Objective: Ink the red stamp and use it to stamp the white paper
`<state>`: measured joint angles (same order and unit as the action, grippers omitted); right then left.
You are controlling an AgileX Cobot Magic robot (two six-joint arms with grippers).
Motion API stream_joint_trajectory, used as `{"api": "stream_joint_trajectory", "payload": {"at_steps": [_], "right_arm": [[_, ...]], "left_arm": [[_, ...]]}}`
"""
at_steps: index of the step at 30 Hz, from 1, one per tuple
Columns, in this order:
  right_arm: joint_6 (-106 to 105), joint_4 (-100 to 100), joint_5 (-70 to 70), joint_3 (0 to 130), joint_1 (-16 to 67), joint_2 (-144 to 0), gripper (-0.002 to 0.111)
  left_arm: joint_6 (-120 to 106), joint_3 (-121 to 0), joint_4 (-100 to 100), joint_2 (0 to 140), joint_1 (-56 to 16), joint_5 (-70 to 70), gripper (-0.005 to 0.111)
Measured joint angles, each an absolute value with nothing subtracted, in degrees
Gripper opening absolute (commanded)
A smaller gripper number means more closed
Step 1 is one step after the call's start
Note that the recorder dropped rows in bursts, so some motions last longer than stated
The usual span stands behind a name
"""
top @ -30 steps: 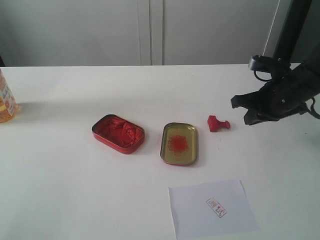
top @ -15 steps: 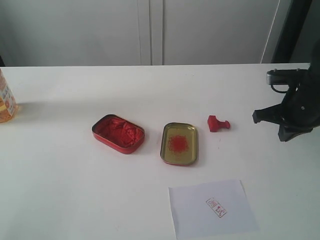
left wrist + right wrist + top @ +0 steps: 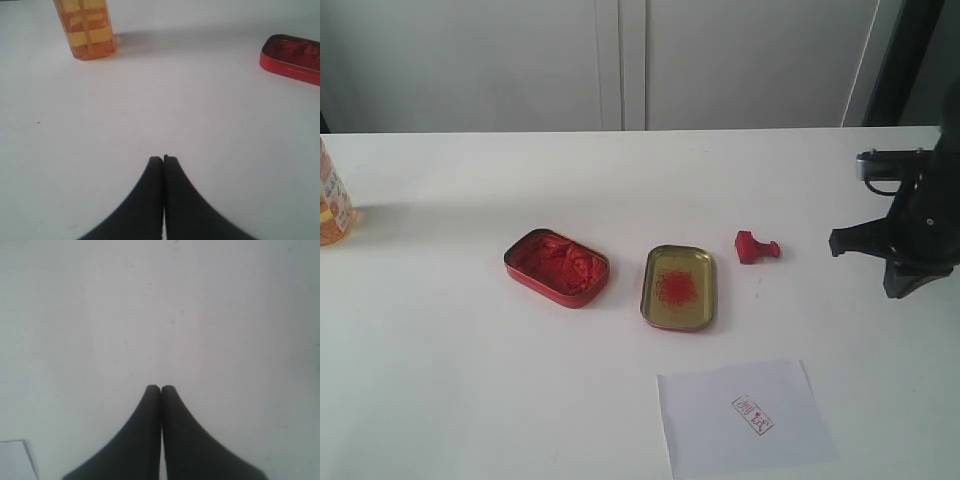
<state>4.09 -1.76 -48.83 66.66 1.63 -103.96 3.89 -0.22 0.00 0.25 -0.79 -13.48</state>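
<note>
The stamp (image 3: 756,247) lies on its side on the white desk (image 3: 450,380). In the exterior view it is just to the right of the lid (image 3: 679,287), and the two do not touch. The lid is gold inside with a red smear in the middle. To the left of the lid sits the tin (image 3: 556,267), full of red paste. The paper (image 3: 745,417) lies flat near the front edge of the desk, apart from the lid and the stamp. It has a little red oblong mark on it.

The right gripper (image 3: 160,388) is pressed together, tip against tip, and holds nothing. It is over bare desk, and one corner of the paper peeks into its wrist view. The right arm (image 3: 910,235) is at the right edge of the exterior view, well apart from the stamp.

The left gripper (image 3: 163,159) is pressed together too and holds nothing. It points over bare desk toward an orange bottle (image 3: 86,27) and one end of the tin. The bottle stands at the far left edge of the desk.
</note>
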Motion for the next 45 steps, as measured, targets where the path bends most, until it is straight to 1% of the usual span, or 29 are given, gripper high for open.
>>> {"api": "stream_joint_trajectory", "payload": {"at_steps": [9, 25, 34, 45], "right_arm": [[5.11, -1.76, -50.26, 63.66, 1.63, -100.9, 0.0], [5.11, -1.76, -48.55, 53.09, 1.63, -87.01, 0.0], [5.11, -1.76, -48.46, 48.06, 1.63, -76.93, 0.0], [5.11, -1.76, -48.57, 42.29, 1.63, -59.8, 0.0]], "left_arm": [[3.89, -0.22, 0.0, 0.25, -0.79, -13.48, 0.0], [3.89, -0.22, 0.0, 0.25, -0.79, -13.48, 0.0], [3.89, -0.22, 0.0, 0.25, -0.79, -13.48, 0.0], [3.89, -0.22, 0.0, 0.25, -0.79, -13.48, 0.0]]}}
